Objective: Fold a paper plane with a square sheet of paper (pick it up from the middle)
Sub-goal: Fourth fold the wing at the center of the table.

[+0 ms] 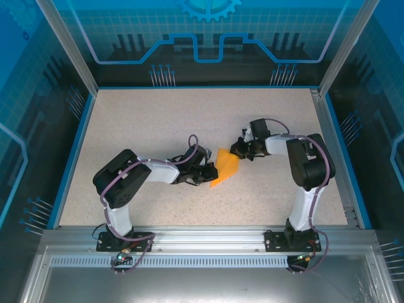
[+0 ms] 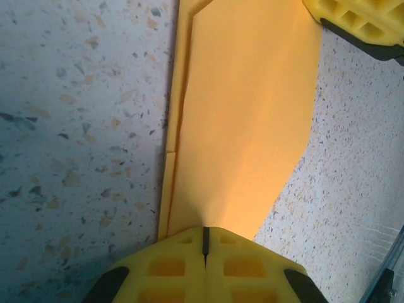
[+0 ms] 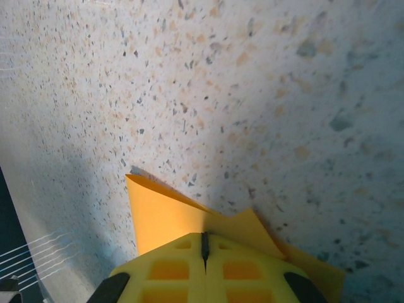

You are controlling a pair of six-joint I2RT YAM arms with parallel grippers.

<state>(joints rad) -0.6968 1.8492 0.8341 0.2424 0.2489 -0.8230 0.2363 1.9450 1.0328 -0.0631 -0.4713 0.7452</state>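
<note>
The bright-orange paper plane [image 1: 225,165] lies mid-table as a narrow folded kite shape, with its sharp tip pointing to the near left. My left gripper [image 1: 207,172] is at its left edge and my right gripper [image 1: 242,151] at its far right end. In the left wrist view the yellow jaws [image 2: 205,237] are shut, with the layered orange paper [image 2: 246,113] running into their slit. The right gripper's fingers [image 2: 360,19] show at the paper's far end. In the right wrist view the jaws [image 3: 204,240] are shut on a raised orange flap [image 3: 161,211].
The speckled table [image 1: 158,120] is bordered by a blue rim and aluminium frame posts [image 1: 69,44]. Both arms bend inward toward the centre, with cables looping over them. Transparent blue panels enclose the back and sides.
</note>
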